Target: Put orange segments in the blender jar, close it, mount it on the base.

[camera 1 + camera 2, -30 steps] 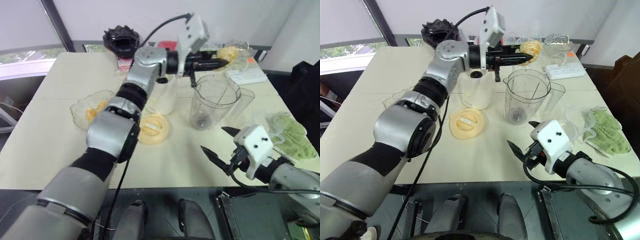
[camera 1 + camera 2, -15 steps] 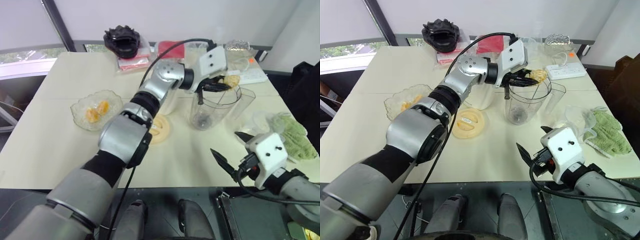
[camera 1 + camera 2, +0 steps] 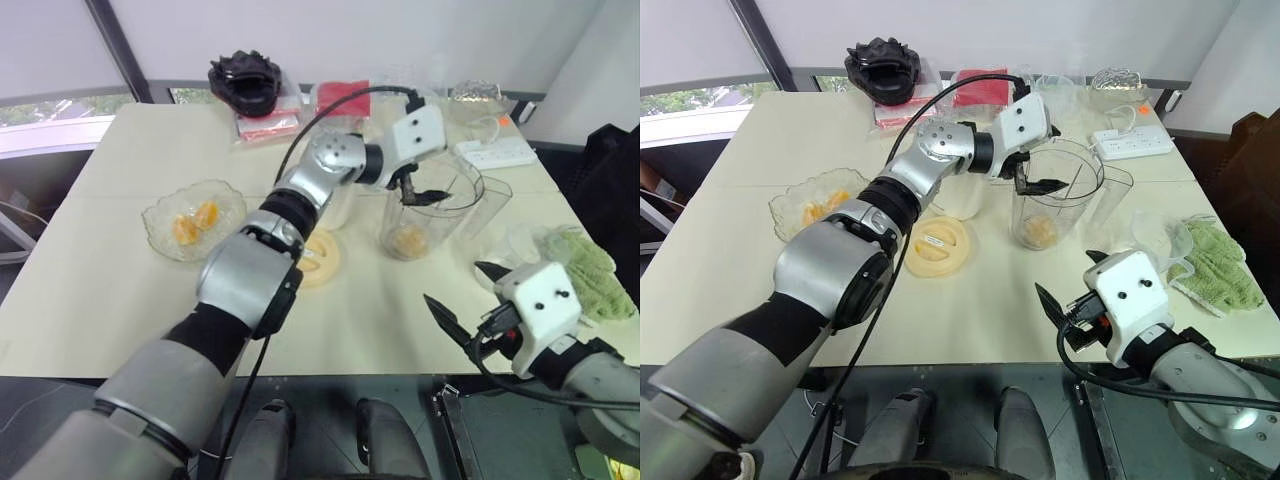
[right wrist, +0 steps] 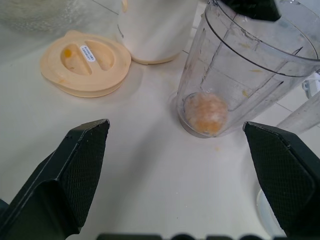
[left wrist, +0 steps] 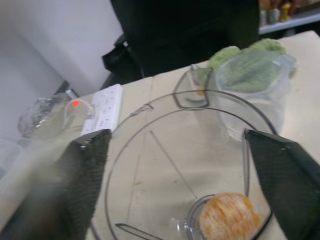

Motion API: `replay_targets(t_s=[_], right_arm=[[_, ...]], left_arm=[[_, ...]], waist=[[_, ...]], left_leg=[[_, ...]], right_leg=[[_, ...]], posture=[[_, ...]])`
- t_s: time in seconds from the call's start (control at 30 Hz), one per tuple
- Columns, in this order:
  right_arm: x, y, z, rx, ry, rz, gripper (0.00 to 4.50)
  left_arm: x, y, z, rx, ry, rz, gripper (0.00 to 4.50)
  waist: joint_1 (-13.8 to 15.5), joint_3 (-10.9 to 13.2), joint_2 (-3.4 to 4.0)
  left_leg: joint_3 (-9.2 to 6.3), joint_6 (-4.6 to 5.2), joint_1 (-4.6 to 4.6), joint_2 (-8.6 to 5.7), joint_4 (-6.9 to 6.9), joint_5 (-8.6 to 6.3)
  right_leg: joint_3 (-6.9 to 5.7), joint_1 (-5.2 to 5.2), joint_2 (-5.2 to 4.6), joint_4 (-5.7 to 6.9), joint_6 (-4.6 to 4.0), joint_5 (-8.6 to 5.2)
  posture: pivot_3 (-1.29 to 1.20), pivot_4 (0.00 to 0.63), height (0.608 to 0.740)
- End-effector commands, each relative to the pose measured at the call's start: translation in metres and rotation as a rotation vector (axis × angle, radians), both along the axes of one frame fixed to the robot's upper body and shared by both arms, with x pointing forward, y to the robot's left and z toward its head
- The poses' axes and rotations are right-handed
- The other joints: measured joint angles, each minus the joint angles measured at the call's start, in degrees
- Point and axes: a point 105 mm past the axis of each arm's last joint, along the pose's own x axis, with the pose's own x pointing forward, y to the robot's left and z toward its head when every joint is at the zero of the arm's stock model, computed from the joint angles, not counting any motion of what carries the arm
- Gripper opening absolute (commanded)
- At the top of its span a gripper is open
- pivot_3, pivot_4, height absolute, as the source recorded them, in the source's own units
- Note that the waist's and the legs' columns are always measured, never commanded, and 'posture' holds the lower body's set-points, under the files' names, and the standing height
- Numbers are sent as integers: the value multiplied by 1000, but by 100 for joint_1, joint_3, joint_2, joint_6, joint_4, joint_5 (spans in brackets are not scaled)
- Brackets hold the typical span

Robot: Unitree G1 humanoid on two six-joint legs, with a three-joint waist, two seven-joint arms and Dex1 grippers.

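Observation:
The clear blender jar (image 3: 440, 215) stands upright at mid-table with one orange segment (image 4: 205, 113) lying on its bottom, also visible from above as a segment (image 5: 229, 216). My left gripper (image 3: 432, 190) hovers at the jar's mouth, open and holding nothing. More orange segments (image 3: 193, 222) lie in a scalloped glass dish (image 3: 160, 225) to the left. The cream-white base (image 4: 150, 30) stands just left of the jar, partly hidden by my left arm. My right gripper (image 3: 455, 285) is open and empty near the front edge, short of the jar.
A flat cream lid (image 3: 320, 255) lies in front of the base. A second clear container (image 3: 492, 192) stands right of the jar. A green cloth (image 3: 585, 262) and clear tub (image 3: 520, 240) lie at the right, a power strip (image 3: 497, 152) behind.
My left gripper came down to the jar's mouth and opened; the orange segment it held now lies at the jar's bottom. The right arm stayed near the front edge.

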Motion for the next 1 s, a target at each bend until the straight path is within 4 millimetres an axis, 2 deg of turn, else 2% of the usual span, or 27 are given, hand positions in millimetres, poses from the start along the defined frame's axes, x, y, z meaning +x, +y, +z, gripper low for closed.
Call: replay_targets(t_s=[0.03, 0.23, 0.3, 0.4, 0.43, 0.5, 0.53, 0.67, 0.7, 0.77, 0.9, 1.0], right_arm=[[-3, 5, 10, -1, -39, 28, 4500], [-6, -1, 8, -8, -31, 16, 4500], [-7, -5, 7, -18, -31, 2, 4500], [-8, -13, 2, -25, -25, -47, 4500], [-8, -16, -1, -21, -21, -69, 4500], [-8, -26, -6, -29, -13, -104, 4500], [-8, -33, -8, -36, -10, -118, 4500], [-4, -59, -20, -37, -14, -229, 4500], [-3, -68, -22, -38, -17, -255, 4500], [1, -86, -25, -35, -41, -342, 4500], [5, -118, -29, -1, -83, -474, 4500], [7, -133, -33, 19, -101, -534, 4500]], left_arm=[[-1, -1, 26, -88, -21, -6, 4435], [-2, 16, 51, -177, -1, -60, 4435], [-1, 31, 63, -223, -8, -77, 4435], [5, 67, 76, -269, -21, -78, 4435], [7, 81, 76, -275, -13, -67, 4435], [9, 96, 72, -271, 0, -58, 4435], [9, 96, 69, -264, 4, -61, 4435], [9, 140, 32, -208, 63, -11, 4435], [6, 145, 24, -204, 86, -1, 4435], [-5, 161, -4, -159, 133, 22, 4435], [-33, 163, -48, -75, 209, 31, 4435], [-45, 160, -68, -46, 240, 36, 4435]], waist=[[-1, 0, 0], [-14, -1, 1], [-12, -1, 1], [-21, -1, 2], [-27, -1, 2], [-37, -4, 6], [-37, -5, 7], [-27, -7, 7], [-39, -7, 7], [-67, -6, 8], [-64, -7, 12], [-8, -11, 18]], left_leg=[[0, 0, 0, 0, 0, 0], [0, 0, 2, 0, 0, 0], [-1, 0, 4, 0, -1, 0], [0, 1, 5, 1, 1, 0], [0, 0, 7, 1, 1, 0], [-1, 0, 9, 2, 0, 0], [-1, 1, 10, 2, -1, 0], [-3, 0, 33, 1, 2, 0], [-4, 0, 37, 1, 2, 0], [-6, 0, 40, 3, 2, 0], [-12, 0, 40, 5, -1, 0], [-11, -1, 44, 3, 3, 0]], right_leg=[[0, 0, 0, 0, 0, 0], [0, 1, 0, 1, 0, 0], [-1, 3, 1, 2, 0, 0], [0, 5, 1, 3, -1, 1], [0, 5, 1, 5, -1, 1], [0, 5, 2, 7, -1, 1], [0, 6, 2, 7, -1, 1], [1, 39, 2, 2, -2, 0], [1, 42, 2, 1, -2, 0], [1, 42, 2, 7, -3, 0], [2, 41, 3, 6, -4, 0], [3, 46, 2, 6, -6, 1]], posture=[[0, 150, 740], [0, 150, 740], [0, 150, 740], [0, 150, 740], [0, 150, 740], [0, 150, 740], [0, 150, 740], [0, 150, 740], [0, 150, 740], [0, 150, 740], [0, 150, 740], [0, 150, 740]])
